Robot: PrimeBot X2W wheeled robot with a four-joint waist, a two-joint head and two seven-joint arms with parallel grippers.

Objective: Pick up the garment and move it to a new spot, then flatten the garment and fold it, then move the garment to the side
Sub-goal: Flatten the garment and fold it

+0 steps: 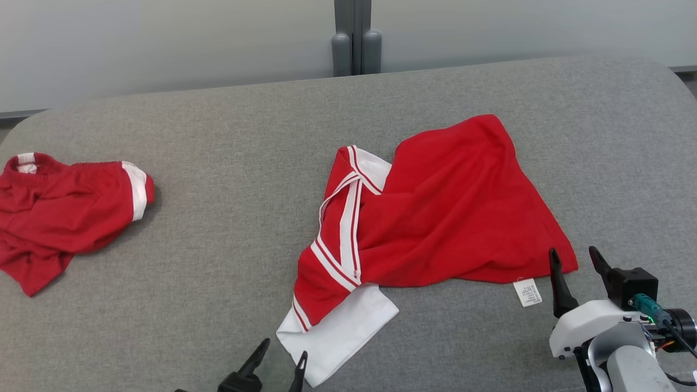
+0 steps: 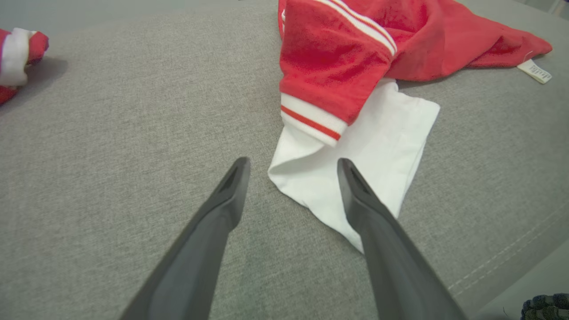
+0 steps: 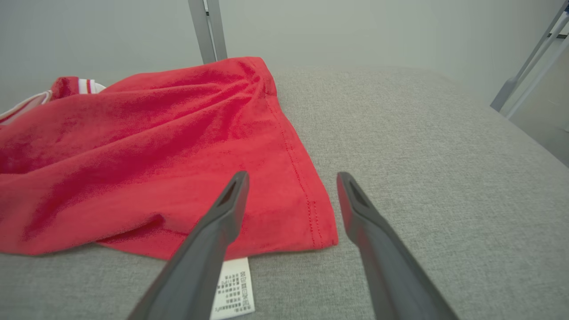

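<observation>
Holding the left tool spread and empty at the lower middle of the frame, bracketing the white corner of the garment, probably lining up a pinch. Holding the right tool likewise released at the lower right, bracketing the red hem corner beside the label. Finding the garment lying crumpled at the middle of the desk. Noting open room above and right; needing to avoid the 2nd red garment at the left edge.
</observation>
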